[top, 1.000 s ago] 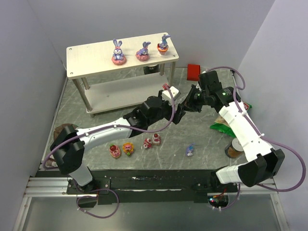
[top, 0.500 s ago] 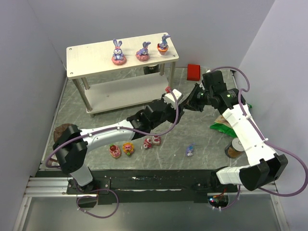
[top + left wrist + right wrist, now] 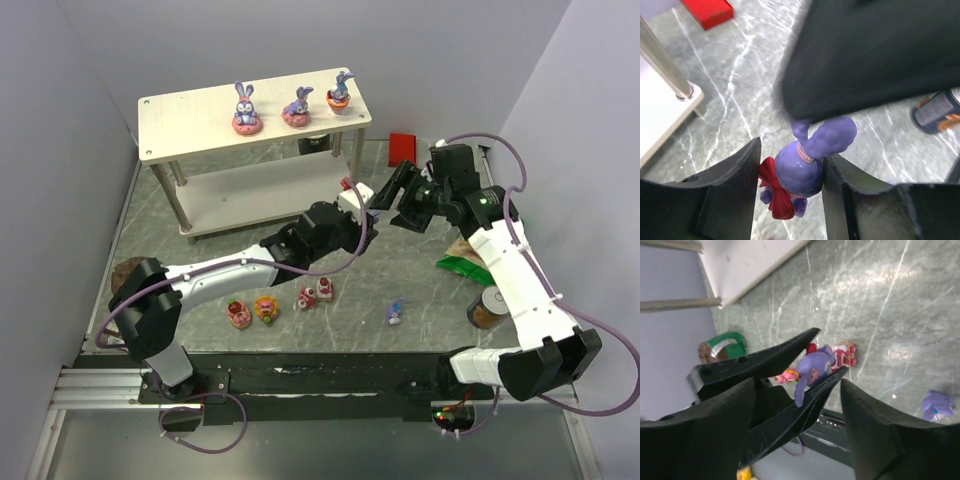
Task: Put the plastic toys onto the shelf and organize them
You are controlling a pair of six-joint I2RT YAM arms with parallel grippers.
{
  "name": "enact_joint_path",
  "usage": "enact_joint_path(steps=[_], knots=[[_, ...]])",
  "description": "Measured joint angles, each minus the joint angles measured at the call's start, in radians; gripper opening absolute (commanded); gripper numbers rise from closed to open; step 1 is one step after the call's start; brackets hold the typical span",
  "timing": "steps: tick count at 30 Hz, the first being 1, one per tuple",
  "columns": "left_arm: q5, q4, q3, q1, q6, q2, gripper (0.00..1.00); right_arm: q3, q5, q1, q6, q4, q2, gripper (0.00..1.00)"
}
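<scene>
Gripping the purple bunny (image 3: 796, 176) by the body in the left gripper (image 3: 792, 152), red bow showing, up off the marble tabletop (image 3: 430, 300) at 4 o'clock from the shelf (image 3: 200, 115); spread wide open on the right gripper (image 3: 388, 198), at 3 o'clock of the toy; lined along the shelf's top board, three bunnies (image 3: 297, 106); at 6 o'clock, four sweets (image 3: 266, 308) and a small bunny (image 3: 396, 314) loose.

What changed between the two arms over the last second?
The right gripper opened its jaws and let go of the purple bunny, its arm shifting slightly right. The left gripper closed its jaws on that bunny. The three bunnies on the shelf, the sweets and the loose bunny on the table stayed put.
</scene>
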Motion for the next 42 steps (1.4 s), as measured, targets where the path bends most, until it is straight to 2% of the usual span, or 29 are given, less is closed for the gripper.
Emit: enact_joint_path(steps=[5, 13, 21, 25, 32, 38, 42], knots=[[0.167, -0.053, 0.0, 0.103, -0.046, -0.046, 0.01, 0.0, 0.034, -0.034, -0.006, 0.028, -0.05, 0.81], [0.506, -0.142, 0.013, 0.388, -0.054, -0.297, 0.01, -0.016, 0.053, -0.115, -0.01, 0.1, -0.125, 0.8], [0.827, -0.289, 0.168, 0.617, -0.024, -0.412, 0.01, -0.066, 0.036, -0.134, -0.013, 0.137, -0.108, 0.8], [0.961, -0.328, 0.231, 0.747, -0.024, -0.41, 0.01, -0.066, 0.023, -0.137, -0.017, 0.151, -0.095, 0.79], [1.102, -0.389, 0.294, 0.91, -0.009, -0.373, 0.01, -0.066, 0.006, -0.144, -0.033, 0.172, -0.077, 0.79], [1.299, -0.315, 0.312, 1.09, -0.089, -0.272, 0.01, -0.066, -0.013, -0.166, -0.055, 0.17, -0.068, 0.79], [1.367, -0.274, 0.332, 1.134, -0.138, -0.191, 0.01, -0.066, -0.02, -0.179, -0.066, 0.169, -0.064, 0.79]])
